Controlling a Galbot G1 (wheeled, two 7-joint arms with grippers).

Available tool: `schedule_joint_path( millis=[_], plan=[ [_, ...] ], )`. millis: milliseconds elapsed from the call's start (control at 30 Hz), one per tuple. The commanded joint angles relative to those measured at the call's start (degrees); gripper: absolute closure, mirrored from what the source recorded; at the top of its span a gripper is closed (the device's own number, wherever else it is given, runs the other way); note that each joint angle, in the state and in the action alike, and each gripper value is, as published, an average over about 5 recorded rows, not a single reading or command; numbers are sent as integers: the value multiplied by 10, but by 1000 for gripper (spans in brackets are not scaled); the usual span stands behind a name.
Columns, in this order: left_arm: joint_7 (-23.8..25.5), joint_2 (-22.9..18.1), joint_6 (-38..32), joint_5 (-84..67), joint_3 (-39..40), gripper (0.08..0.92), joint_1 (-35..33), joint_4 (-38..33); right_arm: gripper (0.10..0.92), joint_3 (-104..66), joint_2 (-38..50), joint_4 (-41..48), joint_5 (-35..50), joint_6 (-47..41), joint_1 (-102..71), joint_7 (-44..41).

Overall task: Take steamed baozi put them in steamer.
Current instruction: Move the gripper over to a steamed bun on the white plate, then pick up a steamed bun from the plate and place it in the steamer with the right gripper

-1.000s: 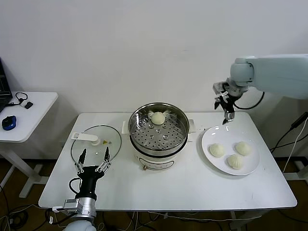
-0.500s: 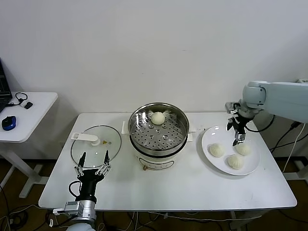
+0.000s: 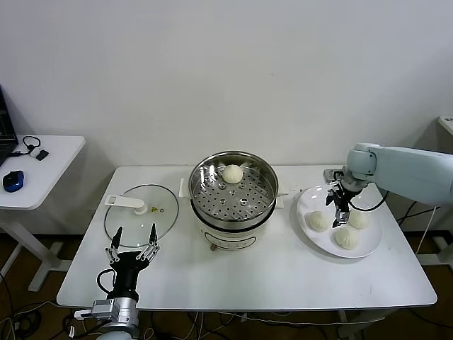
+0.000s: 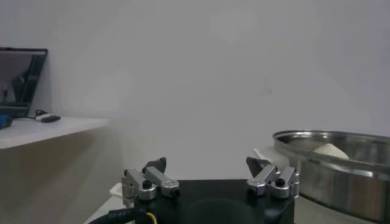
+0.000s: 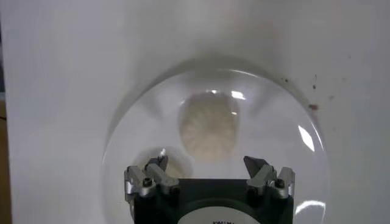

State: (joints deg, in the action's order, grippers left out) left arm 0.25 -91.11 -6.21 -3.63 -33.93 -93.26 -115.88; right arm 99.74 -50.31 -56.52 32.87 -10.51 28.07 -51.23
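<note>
The right pincer hangs low over the white plate on the right side of the desk. Its two fingers are apart, with nothing between them. It points down at the buns. In the right wrist view a pale bun sits on the plate just ahead of the fingers.

Three steamed baozi lie on that plate. One bun is on the left part of the plate, one is on the right part, and one is nearer to me. The pincer tips are between the left bun and the right bun, very close to both. I cannot tell if they touch.

A fourth bun already sits in the steamer, at the far side of its holey floor. The steamer stands in the middle of the desk, well apart from the plate.

I think these buns are light and soft, like little pillows. A hard squeeze would dent them. The skin may be a bit sticky, so a bun could cling to the plate or to a finger. The best hold looks like the two round sides, low down, with a gentle pinch, not the domed top.

The left pincer waits at the near left, just in front of the glass lid. Its fingers are spread apart and hold nothing.
</note>
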Motion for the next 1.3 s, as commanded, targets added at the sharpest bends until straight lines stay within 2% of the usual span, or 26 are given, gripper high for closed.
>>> schedule_joint_path(
  millis=[33,533,933,1033,1300],
  plan=[
    [1,1,0,0,0,177,-1,-2,203,-55,-10,39,-13,6,-65,15],
    [1,3,2,-1,-1,177,-1,-6,218,-69,-15,41,-18,0,-76,24],
    [1,3,2,-1,-4,177,-1,-7,529,-48,-12,15,-12,-5,-37,14],
    [2,4,3,-1,-5,177,-2,-8,559,-3,-12,-16,2,-5,23,5],
    [3,5,5,-1,-4,177,-3,-16,549,101,-32,-126,97,-14,231,-22]
  ],
)
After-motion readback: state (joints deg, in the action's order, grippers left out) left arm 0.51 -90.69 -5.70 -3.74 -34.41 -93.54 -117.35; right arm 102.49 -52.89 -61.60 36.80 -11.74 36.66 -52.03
